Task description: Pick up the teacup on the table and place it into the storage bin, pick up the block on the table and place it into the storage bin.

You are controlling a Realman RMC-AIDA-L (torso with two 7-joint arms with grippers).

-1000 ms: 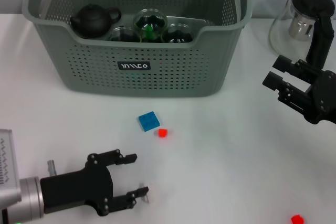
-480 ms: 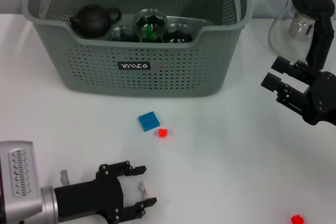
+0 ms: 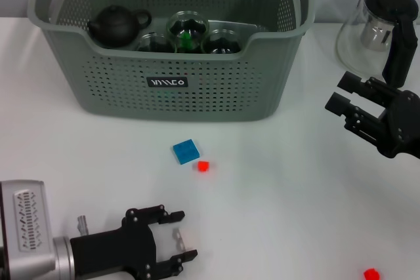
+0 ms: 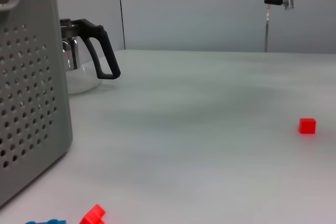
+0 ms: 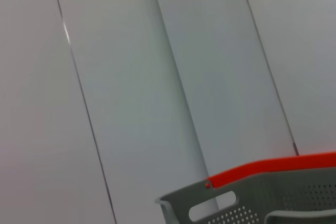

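Left pincer [image 3: 176,235] sits lower left of the head view, fingers spread, nothing in them, pointing right. Blue block [image 3: 186,151] lies on the desk [image 3: 275,201] up-frame and a bit right of it, w/ small red block [image 3: 203,166] just beside; another red block [image 3: 371,273] at bottom right. Left arm is clearly nearer. Right pincer [image 3: 346,96] hangs released at right, empty, near glass jug [image 3: 377,24]. Storage bin [image 3: 172,44] up top already holds teaware.
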